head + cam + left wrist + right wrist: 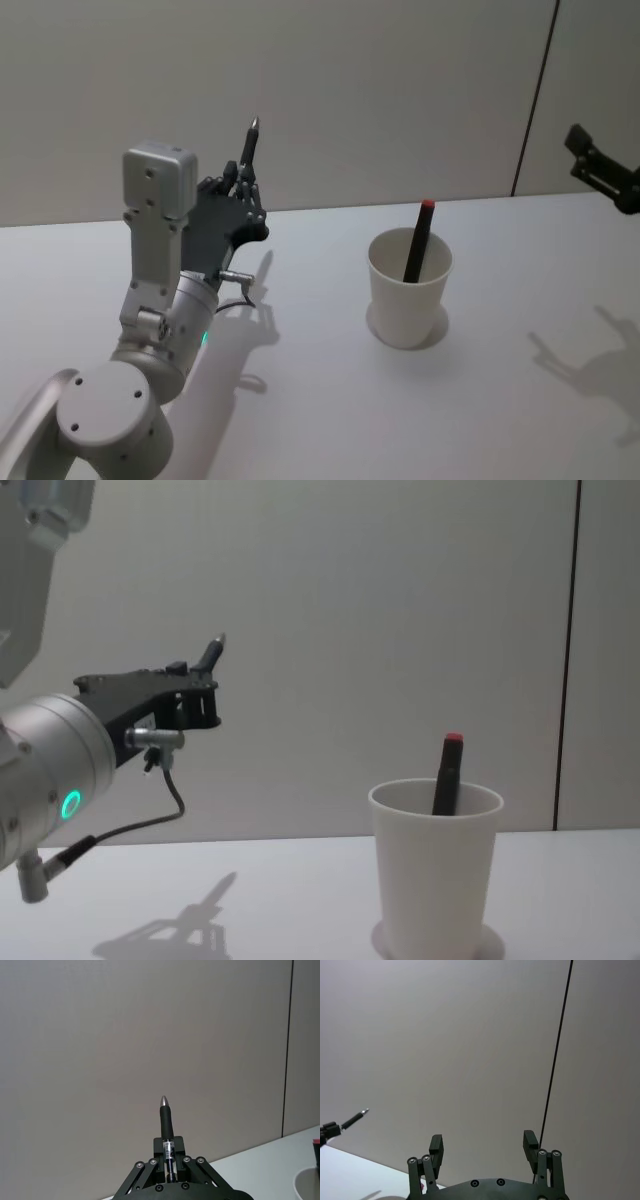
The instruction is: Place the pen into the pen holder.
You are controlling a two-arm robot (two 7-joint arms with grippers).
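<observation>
Snugly in the left gripper (243,186), the pen (249,148), tip up.

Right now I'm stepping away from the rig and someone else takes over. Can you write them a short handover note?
Left gripper: jaws shut on the pen, silver tip pointing up, held above the table to the left of the cup.
Right gripper: jaws open, empty, raised at the far right.
White paper cup: upright on the table, with a red-capped pen leaning inside.
Done: pen grasped and off the table.
Left: carry it over the cup and release it inside.
</observation>
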